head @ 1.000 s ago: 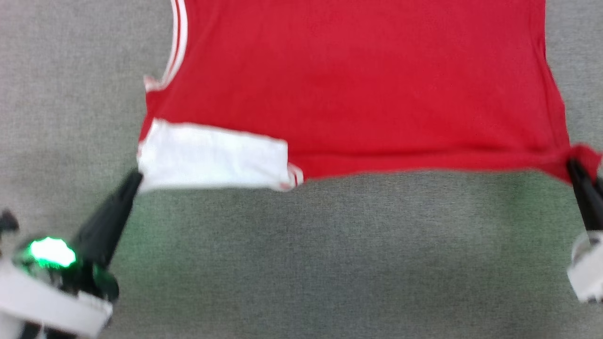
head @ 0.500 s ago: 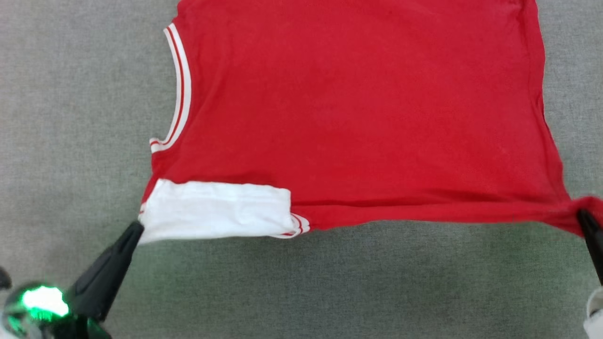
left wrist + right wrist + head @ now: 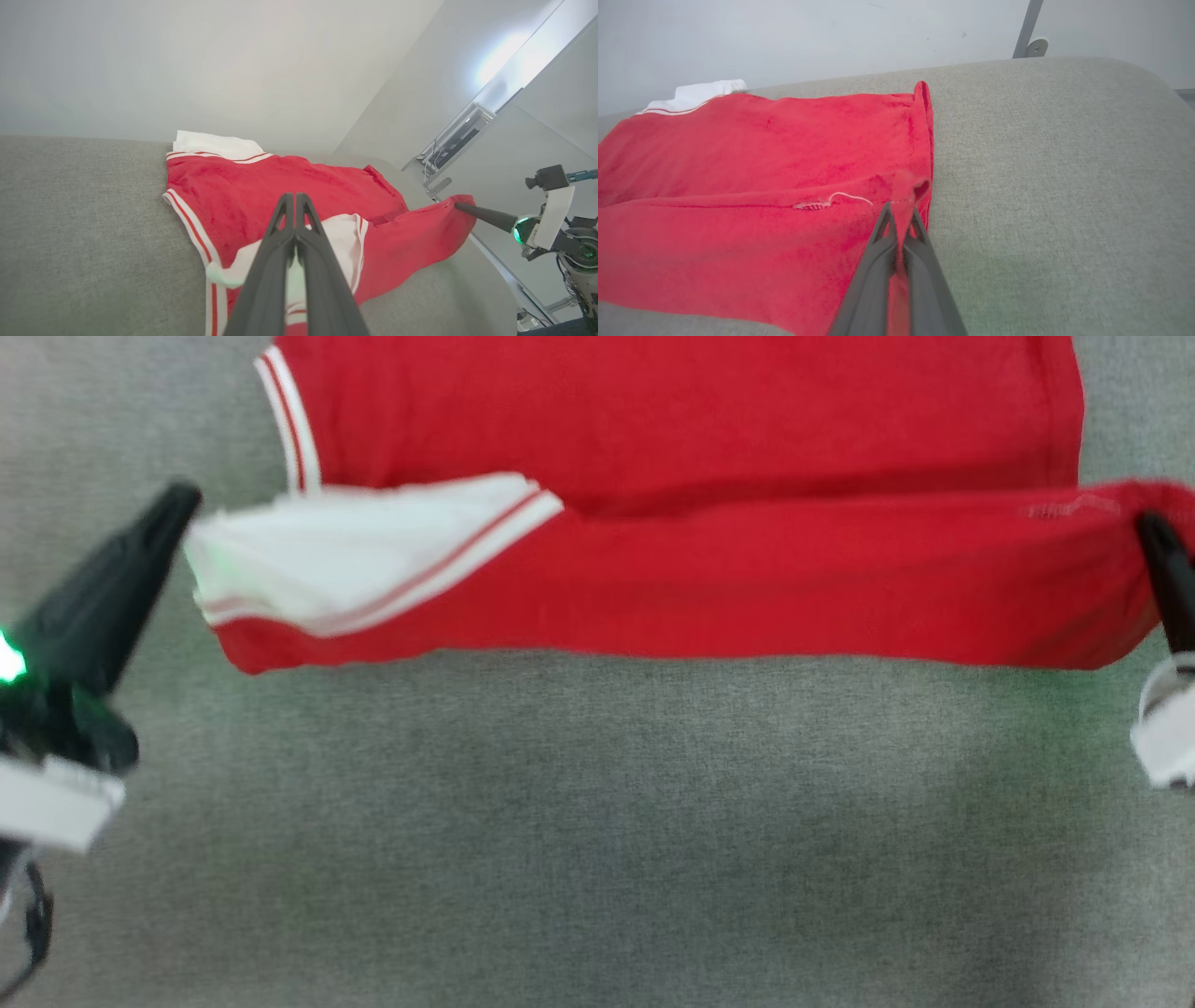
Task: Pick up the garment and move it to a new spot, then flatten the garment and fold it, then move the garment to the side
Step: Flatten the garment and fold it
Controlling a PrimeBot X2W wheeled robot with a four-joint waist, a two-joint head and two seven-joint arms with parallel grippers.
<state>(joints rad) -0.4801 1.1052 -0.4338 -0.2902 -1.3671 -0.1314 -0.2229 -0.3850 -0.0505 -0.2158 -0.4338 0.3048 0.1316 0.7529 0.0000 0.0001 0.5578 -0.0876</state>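
Left gripper (image 3: 187, 499), jaws shut and empty beside the white sleeve (image 3: 327, 555) at one end of the garment (image 3: 709, 569). Right gripper (image 3: 1146, 527), clamped on the red corner at the opposite end. The garment's near edge is held up by the right gripper and doubled over the part beyond it, which lies flat on the grey fabric surface (image 3: 597, 821). Striped trim (image 3: 289, 420) borders the garment's left edge.

One red garment (image 3: 709, 439), two dark tools (image 3: 187, 497) (image 3: 1145, 525)
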